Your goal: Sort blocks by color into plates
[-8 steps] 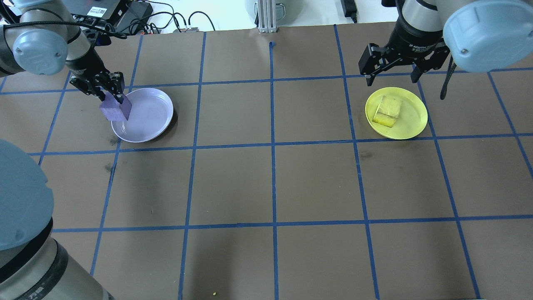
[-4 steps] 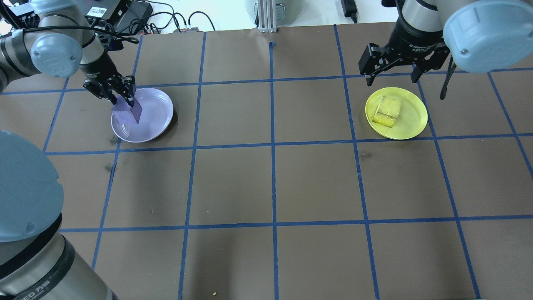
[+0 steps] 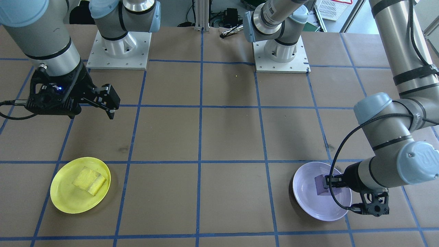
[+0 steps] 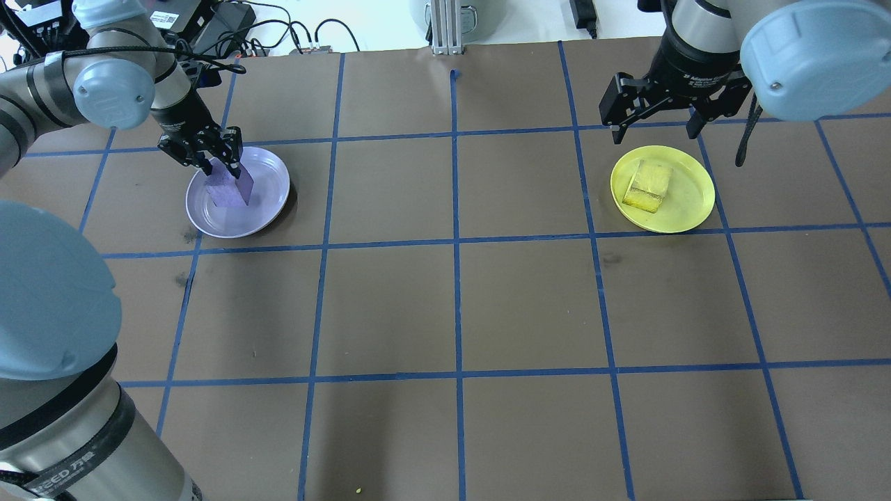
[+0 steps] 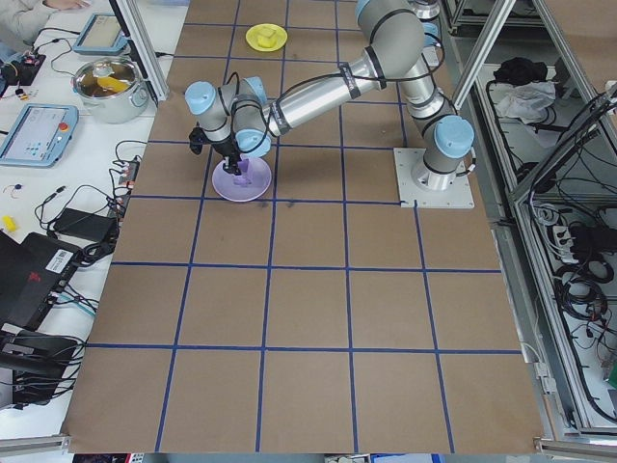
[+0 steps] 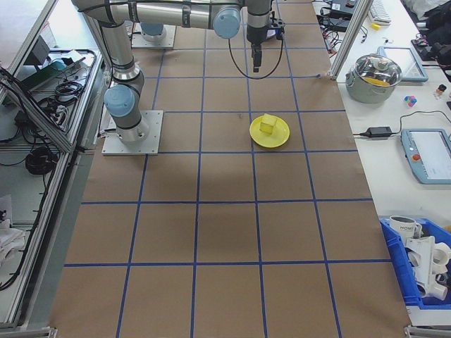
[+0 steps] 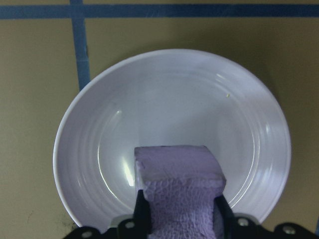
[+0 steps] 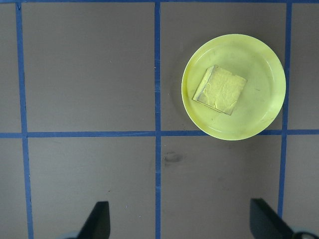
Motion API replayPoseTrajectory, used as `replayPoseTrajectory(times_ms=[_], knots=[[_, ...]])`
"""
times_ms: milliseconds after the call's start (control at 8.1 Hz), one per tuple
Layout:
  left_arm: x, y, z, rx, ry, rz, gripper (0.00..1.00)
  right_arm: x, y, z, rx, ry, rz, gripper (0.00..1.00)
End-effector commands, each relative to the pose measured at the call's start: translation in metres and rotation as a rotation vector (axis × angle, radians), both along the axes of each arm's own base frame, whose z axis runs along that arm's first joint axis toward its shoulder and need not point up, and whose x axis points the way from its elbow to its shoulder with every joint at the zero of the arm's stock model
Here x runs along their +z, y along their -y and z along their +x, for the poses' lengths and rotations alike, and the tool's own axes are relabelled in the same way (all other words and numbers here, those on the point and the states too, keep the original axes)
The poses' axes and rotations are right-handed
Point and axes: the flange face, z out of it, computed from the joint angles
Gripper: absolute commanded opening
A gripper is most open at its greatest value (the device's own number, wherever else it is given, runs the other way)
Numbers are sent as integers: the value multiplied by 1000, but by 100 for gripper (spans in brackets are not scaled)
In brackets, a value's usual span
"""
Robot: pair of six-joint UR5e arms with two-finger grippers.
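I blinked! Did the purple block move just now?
Yes. The purple block, held in the left gripper, moved rightward from the lavender plate's left rim to over its middle.

Brown table (image 4: 529, 306) gridded with blue tape; cluttered white side benches (image 6: 416, 169); metal frame rails (image 5: 482, 48).

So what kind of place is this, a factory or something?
More likely a robotics research lab. Two grey robot arms are bolted to a brown paper-covered table marked in blue tape squares, handling toy-like foam blocks. Beside it sit handheld control tablets, loose cables and aluminium framing.
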Motion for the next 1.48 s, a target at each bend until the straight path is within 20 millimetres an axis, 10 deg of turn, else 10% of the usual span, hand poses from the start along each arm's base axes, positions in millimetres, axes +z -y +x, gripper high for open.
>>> replayPoseTrajectory(times_ms=[0,247,741,1358], knots=[[2,0,-1,11,0,-4,56,0,0,0,-1,0,0,100],[6,-2,-3,25,3,-5,100,0,0,0,1,-2,0,100],[63,-13,-16,10,27,-64,100,0,0,0,1,-2,-1,100],[226,-116,-186,-66,58,-147,100,0,1,0,1,-2,-4,100]])
